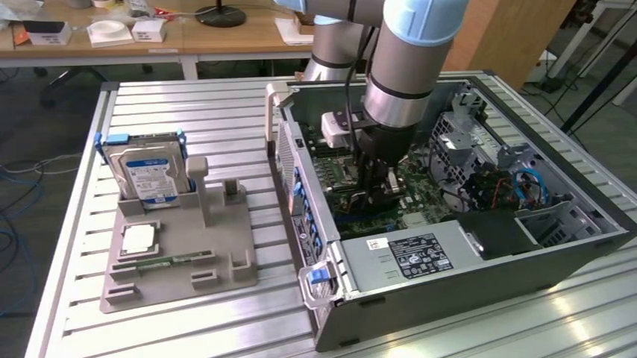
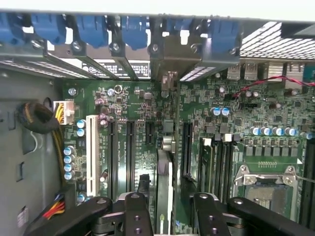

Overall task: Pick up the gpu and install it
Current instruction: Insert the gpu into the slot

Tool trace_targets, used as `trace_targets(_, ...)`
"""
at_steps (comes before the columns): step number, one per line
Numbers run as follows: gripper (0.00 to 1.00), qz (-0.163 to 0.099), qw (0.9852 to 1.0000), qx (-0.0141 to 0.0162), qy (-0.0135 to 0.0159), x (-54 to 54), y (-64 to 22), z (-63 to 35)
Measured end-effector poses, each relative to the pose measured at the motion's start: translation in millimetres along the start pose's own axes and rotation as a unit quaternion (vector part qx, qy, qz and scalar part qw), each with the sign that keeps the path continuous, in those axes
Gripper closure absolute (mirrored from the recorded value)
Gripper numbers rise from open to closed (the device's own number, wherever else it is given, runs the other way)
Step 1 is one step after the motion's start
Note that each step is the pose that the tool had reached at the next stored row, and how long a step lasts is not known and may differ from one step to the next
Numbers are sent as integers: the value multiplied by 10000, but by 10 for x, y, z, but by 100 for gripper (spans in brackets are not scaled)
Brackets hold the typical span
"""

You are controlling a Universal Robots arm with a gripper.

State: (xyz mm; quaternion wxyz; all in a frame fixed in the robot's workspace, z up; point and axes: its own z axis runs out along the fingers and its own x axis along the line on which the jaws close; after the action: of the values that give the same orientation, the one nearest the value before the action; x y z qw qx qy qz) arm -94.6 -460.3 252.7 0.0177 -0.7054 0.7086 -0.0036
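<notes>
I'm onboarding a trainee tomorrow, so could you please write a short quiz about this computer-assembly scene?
1. True or false: the hard drive lies inside the computer case.
2. Where is the gripper? A) inside the open case B) over the hard drive C) over the grey holder
3. Fill in: the gpu stands edge-on above the green ____.
Key: 1 false, it stands in the grey holder. 2 A. 3 motherboard.
</notes>
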Motion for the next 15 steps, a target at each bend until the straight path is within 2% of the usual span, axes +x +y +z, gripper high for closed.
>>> trace_targets(7,61,0,10000,0,0,-5,-8,-252)
trace_targets(15,61,0,10000,0,0,-5,-8,-262)
